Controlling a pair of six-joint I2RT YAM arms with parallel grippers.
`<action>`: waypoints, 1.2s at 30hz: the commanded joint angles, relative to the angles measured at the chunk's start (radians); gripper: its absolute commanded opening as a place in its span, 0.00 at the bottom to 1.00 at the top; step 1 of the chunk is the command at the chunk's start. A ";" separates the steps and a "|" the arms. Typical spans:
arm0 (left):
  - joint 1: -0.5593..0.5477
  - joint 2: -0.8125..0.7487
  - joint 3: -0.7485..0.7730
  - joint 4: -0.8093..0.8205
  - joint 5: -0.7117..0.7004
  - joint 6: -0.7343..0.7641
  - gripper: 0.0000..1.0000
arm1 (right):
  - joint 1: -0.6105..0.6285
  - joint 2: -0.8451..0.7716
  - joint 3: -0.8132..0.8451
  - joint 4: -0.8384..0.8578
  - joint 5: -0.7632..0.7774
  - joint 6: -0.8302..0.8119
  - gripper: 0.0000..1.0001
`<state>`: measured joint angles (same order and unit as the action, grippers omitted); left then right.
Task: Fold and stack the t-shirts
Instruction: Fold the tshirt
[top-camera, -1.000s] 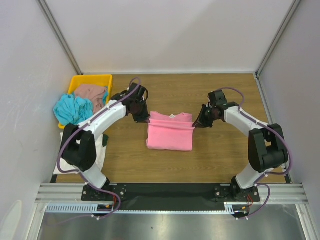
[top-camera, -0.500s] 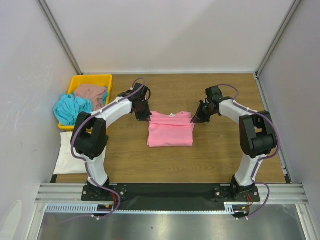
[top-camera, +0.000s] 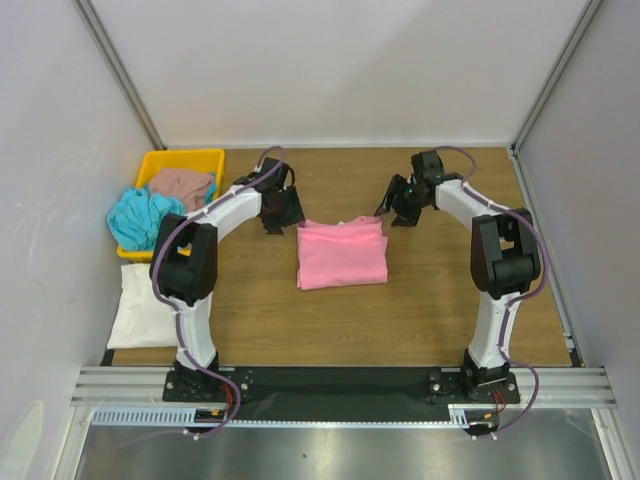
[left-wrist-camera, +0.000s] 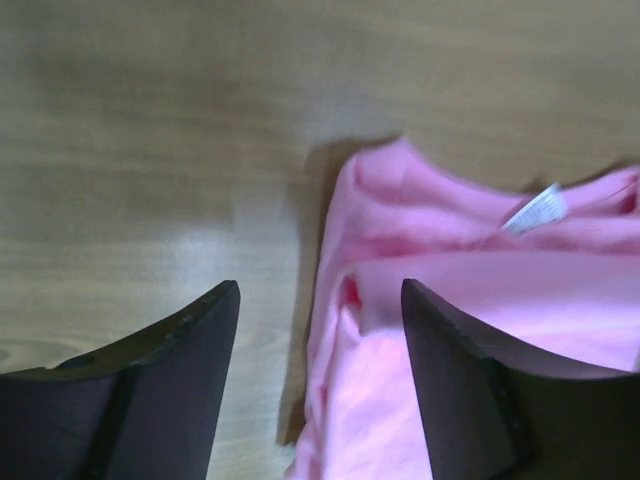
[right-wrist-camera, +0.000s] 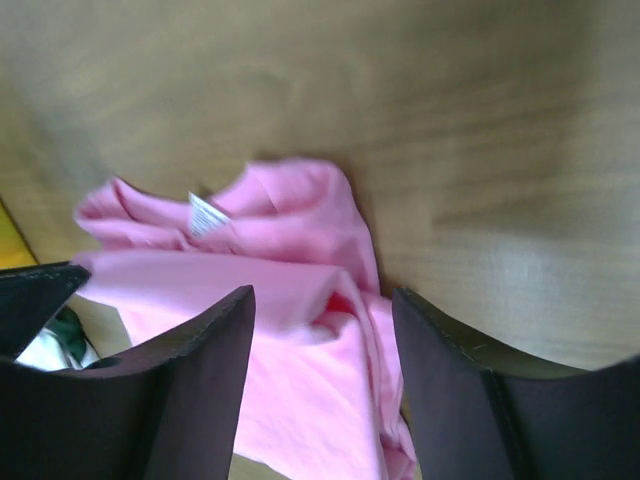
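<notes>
Arms drawn back from pink t-shirt (top-camera: 342, 254); left fingers (left-wrist-camera: 160, 390), right fingers (right-wrist-camera: 170, 390) apart, empty, shirt corners below gaps.

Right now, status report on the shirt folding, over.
Both jaws open and empty, just off the pink shirt's far corners. Pink shirt folded, mid-table. Blue shirt, brown shirt at yellow tray; white shirt left edge. Nothing blocking.

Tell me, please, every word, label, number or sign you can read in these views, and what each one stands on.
No text can be read anywhere.
The only label is a small white neck tag on the pink t-shirt. It is too blurred in both wrist views to show any print.
</notes>
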<state>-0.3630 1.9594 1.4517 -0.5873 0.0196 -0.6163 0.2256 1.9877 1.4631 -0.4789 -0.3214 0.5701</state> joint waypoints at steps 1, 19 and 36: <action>0.024 0.006 0.126 0.035 0.005 0.016 0.72 | -0.019 0.014 0.104 0.002 0.024 0.016 0.64; 0.026 -0.362 -0.122 0.271 0.343 -0.090 0.87 | 0.006 -0.211 -0.070 0.239 -0.260 0.161 0.65; -0.027 -0.271 -0.392 0.721 0.338 -0.229 0.87 | 0.057 -0.072 -0.204 0.418 -0.298 0.194 0.71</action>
<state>-0.3843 1.6501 1.0157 0.0319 0.3733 -0.8410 0.2878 1.8690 1.2301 -0.1322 -0.6037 0.7715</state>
